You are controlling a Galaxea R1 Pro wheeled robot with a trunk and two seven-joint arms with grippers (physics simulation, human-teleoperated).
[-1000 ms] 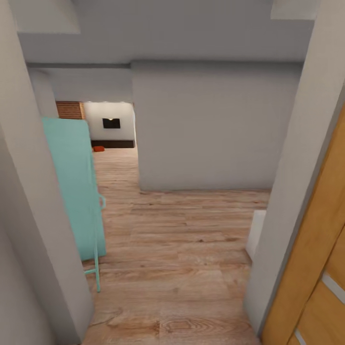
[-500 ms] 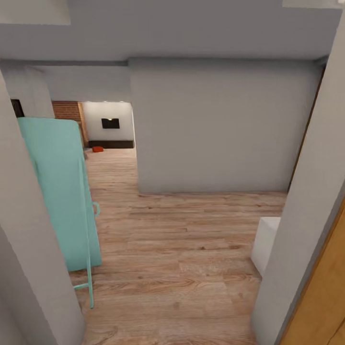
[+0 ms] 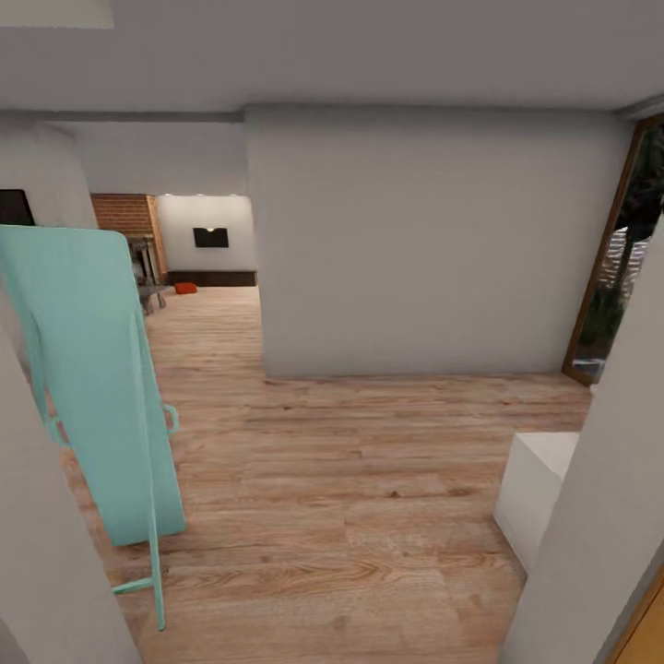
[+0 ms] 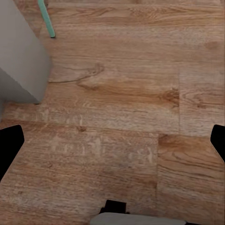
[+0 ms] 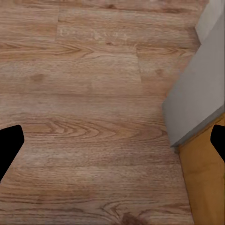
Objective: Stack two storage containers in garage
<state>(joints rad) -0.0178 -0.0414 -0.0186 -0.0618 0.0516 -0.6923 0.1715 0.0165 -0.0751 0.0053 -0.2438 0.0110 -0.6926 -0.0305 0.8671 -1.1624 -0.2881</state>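
- wood-plank floor (image 3: 369, 498) runs ahead of my head camera, through a doorway framed by grey wall edges at both sides
- my left end effector (image 4: 112, 145) hangs over the planks with nothing between its fingers; the dark fingertips (image 4: 10, 145) sit at opposite edges of the wrist view, spread wide apart
- my right end effector (image 5: 112, 143) is likewise spread wide and empty above the planks, one fingertip (image 5: 9, 143) at each side of its wrist view, with a grey wall corner (image 5: 197, 108) and an orange-brown wooden door edge (image 5: 206, 187) near it
- a tall teal panel on a thin teal frame (image 3: 101, 387) stands on the floor at my left, leaning a little
- a white box (image 3: 539, 489) sits low at my right, partly hidden by the wall edge
- a broad grey wall (image 3: 424, 249) faces me; left of it the passage opens into the living room (image 3: 198, 249), with brick, a wall tv and a long dark cabinet
- one small orange-red storage container (image 3: 186, 288) rests on the floor far off, just before that cabinet; too small to see detail
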